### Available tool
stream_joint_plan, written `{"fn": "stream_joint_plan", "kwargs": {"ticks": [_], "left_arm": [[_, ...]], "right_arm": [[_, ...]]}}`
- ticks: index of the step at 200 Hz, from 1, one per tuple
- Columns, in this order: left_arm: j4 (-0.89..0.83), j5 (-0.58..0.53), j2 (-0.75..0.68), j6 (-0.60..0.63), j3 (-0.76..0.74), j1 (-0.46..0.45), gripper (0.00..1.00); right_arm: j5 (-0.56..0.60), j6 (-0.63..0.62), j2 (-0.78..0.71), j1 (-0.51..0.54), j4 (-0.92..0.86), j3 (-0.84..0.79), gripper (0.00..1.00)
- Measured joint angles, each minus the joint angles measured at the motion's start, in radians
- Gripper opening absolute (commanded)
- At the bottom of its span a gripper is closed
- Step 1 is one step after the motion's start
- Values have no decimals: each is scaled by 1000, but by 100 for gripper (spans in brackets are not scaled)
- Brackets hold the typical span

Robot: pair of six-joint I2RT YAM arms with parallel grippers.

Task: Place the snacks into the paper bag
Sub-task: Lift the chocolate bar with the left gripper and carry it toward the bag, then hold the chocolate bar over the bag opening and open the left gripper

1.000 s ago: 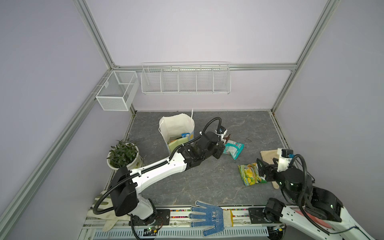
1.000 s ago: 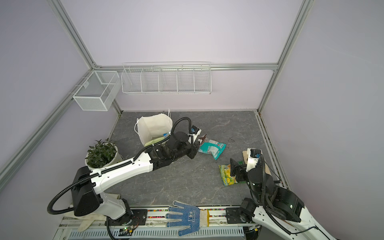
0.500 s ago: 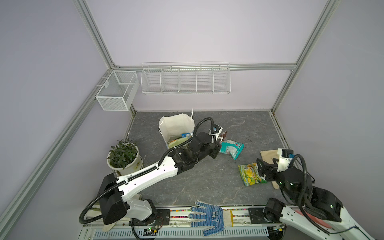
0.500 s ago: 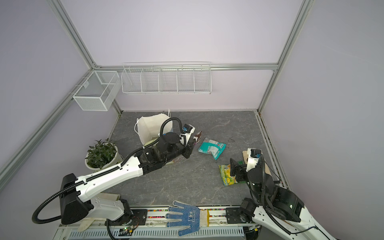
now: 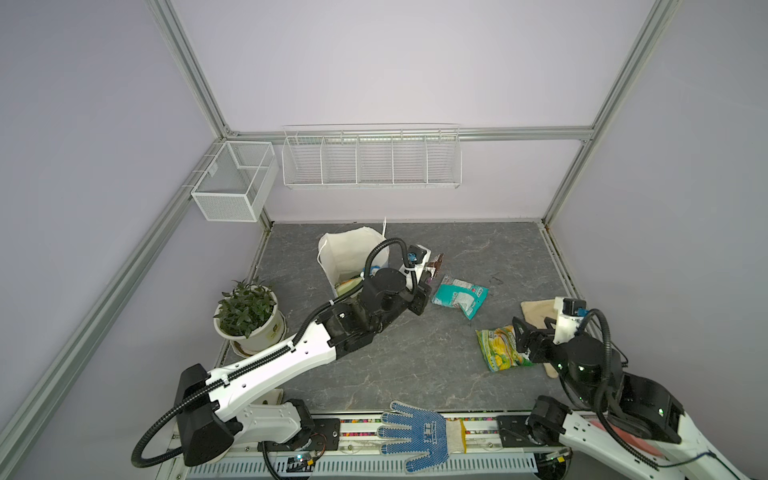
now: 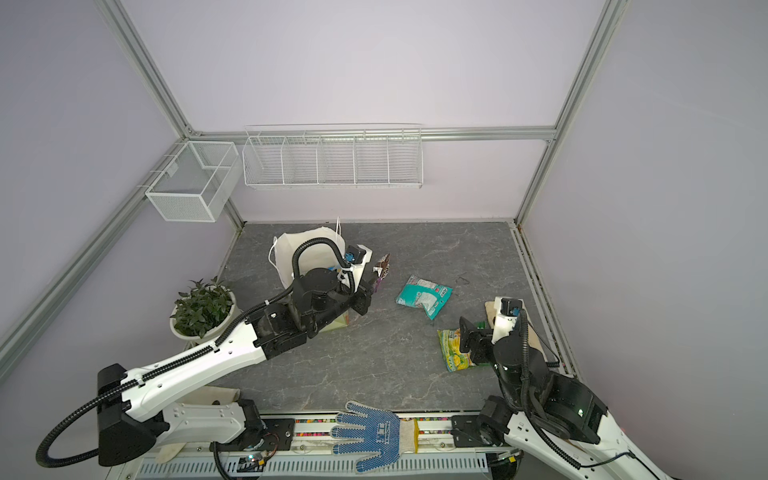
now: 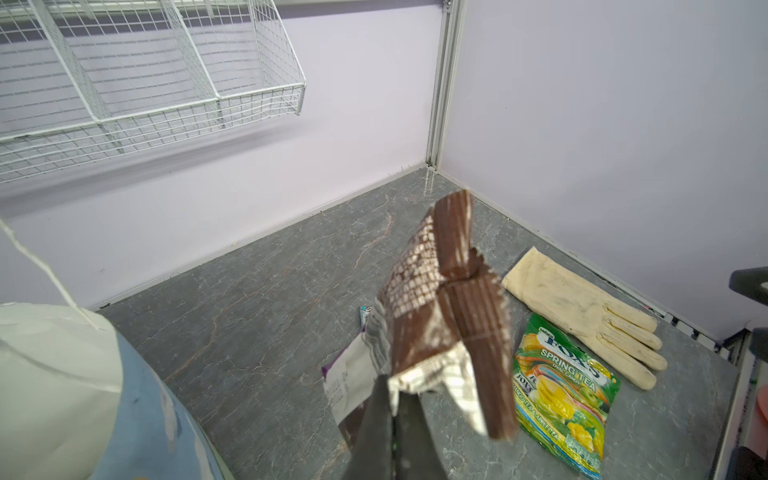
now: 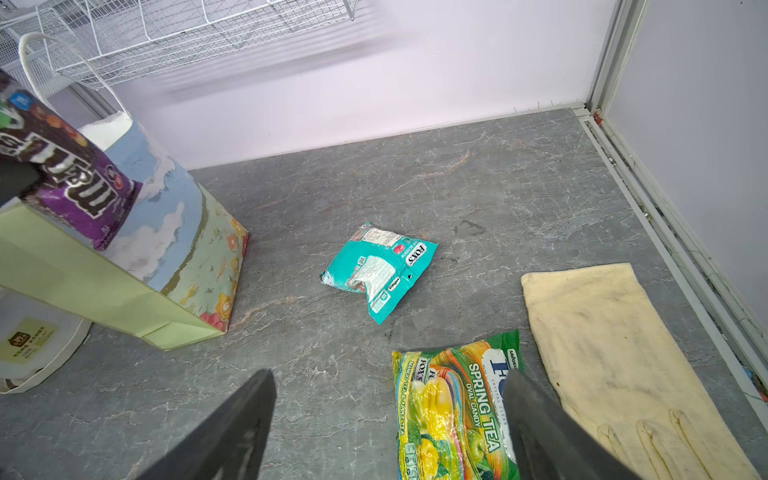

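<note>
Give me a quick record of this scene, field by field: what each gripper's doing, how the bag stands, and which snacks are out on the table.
Left gripper: shut on the brown packet, held off the table beside the paper bag
Right gripper: open, poised over the yellow-green packet, not gripping it
Paper bag: standing, mouth open
Snacks on table: teal packet, yellow-green packet
Other items: cream glove, blue dotted glove, potted plant

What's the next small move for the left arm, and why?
Probably swing the left gripper sideways until it is over the open mouth of the paper bag. It is shut on the brown packet, which hangs beside the bag, not above it.
</note>
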Motion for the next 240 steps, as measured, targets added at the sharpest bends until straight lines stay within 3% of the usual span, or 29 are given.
{"fn": "stream_joint_plan", "kwargs": {"ticks": [140,240], "left_arm": [[106,-142,-173,55,-86,8,0],[144,-184,-303,71,-146,82,0]], "right_arm": [[-3,7,11,0,1,-6,88],[-12,11,23,0,1,-6,88]]}}
